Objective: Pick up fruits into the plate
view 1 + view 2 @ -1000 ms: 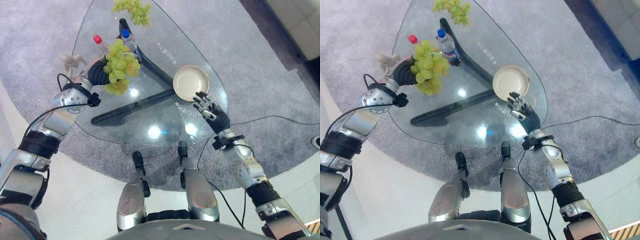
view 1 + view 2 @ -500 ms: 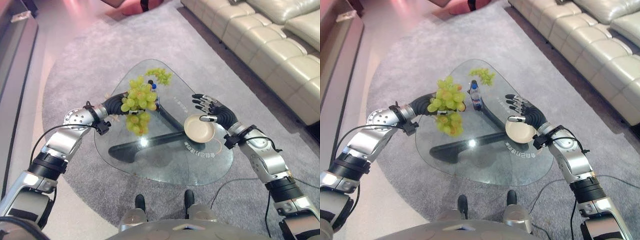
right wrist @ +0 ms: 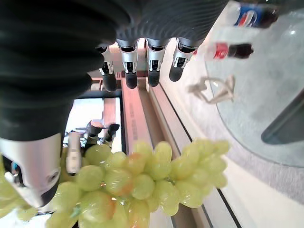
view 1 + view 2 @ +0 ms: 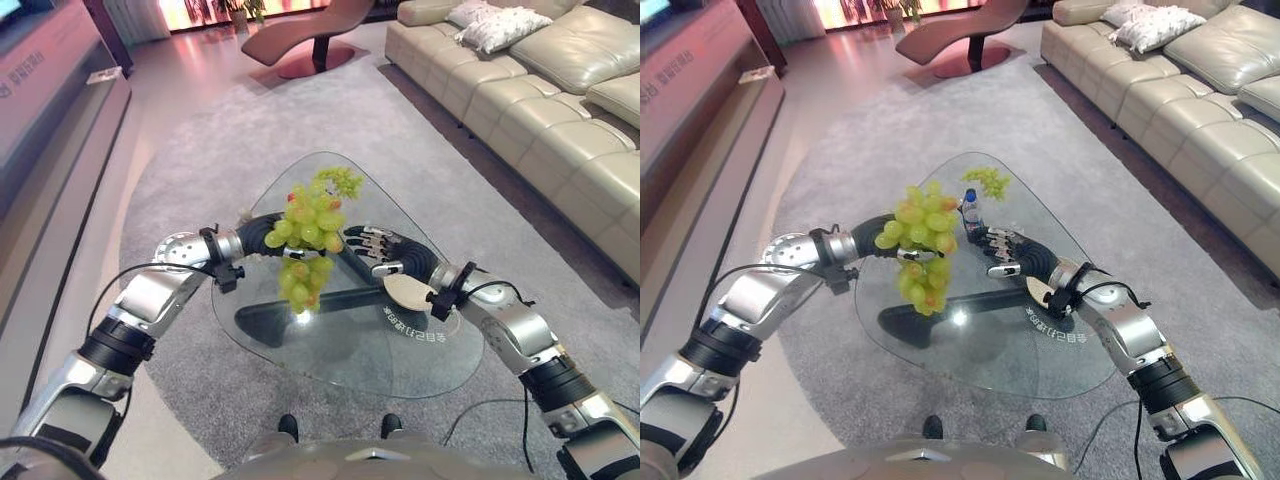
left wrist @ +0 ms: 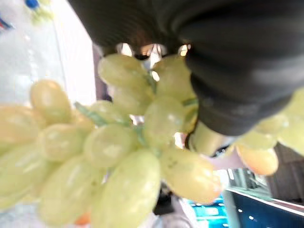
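Currently I see the left robot hand (image 4: 262, 232) holding a bunch of green grapes (image 4: 304, 245) in the air over the glass table (image 4: 350, 345), toward its 9 o'clock side; fingers are buried in the bunch, so I can't tell how they're set. Right robot hand (image 4: 385, 255) hovers at 3 o'clock of the grapes, just beside them, fingers spread and straight, holding nothing. Plate (image 4: 404, 291) sits on the table under that wrist. Second grape bunch (image 4: 342, 181) lies at the table's 12 o'clock edge, Pepsi bottle (image 4: 971, 212) nearby.
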Controlling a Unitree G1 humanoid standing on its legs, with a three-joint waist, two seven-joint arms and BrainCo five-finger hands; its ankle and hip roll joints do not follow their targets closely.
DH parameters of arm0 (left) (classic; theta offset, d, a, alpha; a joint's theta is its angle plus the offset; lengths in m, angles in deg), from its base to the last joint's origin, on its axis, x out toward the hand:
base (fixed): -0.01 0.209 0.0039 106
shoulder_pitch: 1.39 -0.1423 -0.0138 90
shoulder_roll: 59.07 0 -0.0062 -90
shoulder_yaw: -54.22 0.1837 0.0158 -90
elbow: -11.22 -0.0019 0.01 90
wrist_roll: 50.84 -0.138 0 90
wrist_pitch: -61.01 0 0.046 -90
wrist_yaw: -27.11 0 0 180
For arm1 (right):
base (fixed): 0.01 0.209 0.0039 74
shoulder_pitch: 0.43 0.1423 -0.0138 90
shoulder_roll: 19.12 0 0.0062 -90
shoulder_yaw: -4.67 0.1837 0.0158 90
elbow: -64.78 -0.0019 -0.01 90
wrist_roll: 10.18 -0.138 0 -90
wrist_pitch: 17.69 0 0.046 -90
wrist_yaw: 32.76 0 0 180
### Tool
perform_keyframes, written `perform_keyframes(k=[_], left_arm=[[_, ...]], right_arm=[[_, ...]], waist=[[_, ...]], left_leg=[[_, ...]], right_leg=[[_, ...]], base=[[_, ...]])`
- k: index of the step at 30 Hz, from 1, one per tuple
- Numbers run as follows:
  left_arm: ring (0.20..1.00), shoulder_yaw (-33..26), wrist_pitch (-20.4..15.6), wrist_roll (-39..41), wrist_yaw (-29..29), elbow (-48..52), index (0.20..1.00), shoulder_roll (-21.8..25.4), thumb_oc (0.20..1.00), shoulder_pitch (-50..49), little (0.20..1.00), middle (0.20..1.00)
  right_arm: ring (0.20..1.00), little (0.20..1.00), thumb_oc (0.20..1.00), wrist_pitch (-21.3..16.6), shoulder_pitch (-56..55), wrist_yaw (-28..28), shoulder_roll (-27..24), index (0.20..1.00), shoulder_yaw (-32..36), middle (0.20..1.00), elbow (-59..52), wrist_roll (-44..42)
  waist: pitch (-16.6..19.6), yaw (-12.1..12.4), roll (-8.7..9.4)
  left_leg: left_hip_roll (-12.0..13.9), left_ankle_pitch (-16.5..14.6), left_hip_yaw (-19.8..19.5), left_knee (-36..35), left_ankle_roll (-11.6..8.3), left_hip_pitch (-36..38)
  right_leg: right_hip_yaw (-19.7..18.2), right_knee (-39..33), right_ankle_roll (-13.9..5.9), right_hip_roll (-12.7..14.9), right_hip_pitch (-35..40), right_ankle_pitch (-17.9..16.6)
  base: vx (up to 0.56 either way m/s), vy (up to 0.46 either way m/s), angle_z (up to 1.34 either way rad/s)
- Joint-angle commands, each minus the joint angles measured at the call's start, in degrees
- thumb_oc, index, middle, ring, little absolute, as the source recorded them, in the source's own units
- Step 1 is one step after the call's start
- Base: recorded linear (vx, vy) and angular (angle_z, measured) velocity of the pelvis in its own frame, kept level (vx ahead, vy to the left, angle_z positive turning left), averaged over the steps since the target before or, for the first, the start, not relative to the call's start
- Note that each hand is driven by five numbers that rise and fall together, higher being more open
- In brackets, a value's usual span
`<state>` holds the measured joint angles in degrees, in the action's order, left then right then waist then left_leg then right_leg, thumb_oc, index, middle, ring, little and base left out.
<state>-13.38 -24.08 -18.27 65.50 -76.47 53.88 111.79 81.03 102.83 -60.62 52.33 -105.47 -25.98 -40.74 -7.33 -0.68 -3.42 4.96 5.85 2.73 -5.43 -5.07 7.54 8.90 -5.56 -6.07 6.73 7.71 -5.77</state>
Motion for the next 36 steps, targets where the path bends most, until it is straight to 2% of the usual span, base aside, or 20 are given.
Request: perform_keyframes(k=[1, 11, 25, 36], left_arm=[[0.200, 0.9, -2.0, 5.5, -0.9, 0.7, 0.200, -0.3, 0.200, 7.5, 0.200, 0.200], [0.200, 1.7, -1.1, 8.3, -2.9, 2.3, 0.200, -3.4, 0.200, 9.9, 0.200, 0.200], [0.200, 1.9, -3.8, 7.4, -6.8, 2.9, 0.200, -4.4, 0.200, 12.1, 0.200, 0.200], [0.200, 0.9, -4.4, 8.5, -8.1, 3.3, 0.200, -5.5, 0.200, 11.9, 0.200, 0.200]], right_arm=[[1.000, 1.000, 1.000, -1.5, 3.9, -0.9, 2.1, 1.000, -1.4, 1.000, -2.7, -2.8], [1.000, 1.000, 1.000, -1.2, 5.0, -0.5, 5.9, 1.000, -4.0, 1.000, 0.0, -5.3], [1.000, 1.000, 1.000, -0.2, 4.8, -2.2, 8.2, 1.000, -6.3, 1.000, 0.4, -7.7], [1.000, 1.000, 1.000, 0.9, 4.0, -4.1, 11.0, 1.000, -7.9, 1.000, 0.3, -11.9]], waist=[[2.4, 0.8, 2.26], [2.8, 1.3, 2.29], [2.7, 1.2, 2.18], [2.5, 1.3, 2.02]], left_leg=[[-0.2, -7.6, 1.7, 0.4, -0.12, 2.7], [-0.3, -7.6, 1.0, 0.4, 0.06, 2.9], [-0.1, -7.5, 0.9, 0.4, -0.06, 2.7], [0.1, -7.4, 0.9, 0.4, -0.17, 2.7]], right_leg=[[3.1, 2.2, -2.72, 4.0, 3.7, 6.0], [3.0, 2.1, -2.50, 4.2, 3.9, 6.1], [2.9, 1.6, -2.25, 4.0, 3.9, 6.0], [2.6, 1.4, -1.97, 3.9, 3.8, 6.1]], base=[[0.00, 0.052, 0.07], [0.00, 0.017, 0.04], [0.00, 0.000, 0.00], [0.00, 0.000, 0.00]])
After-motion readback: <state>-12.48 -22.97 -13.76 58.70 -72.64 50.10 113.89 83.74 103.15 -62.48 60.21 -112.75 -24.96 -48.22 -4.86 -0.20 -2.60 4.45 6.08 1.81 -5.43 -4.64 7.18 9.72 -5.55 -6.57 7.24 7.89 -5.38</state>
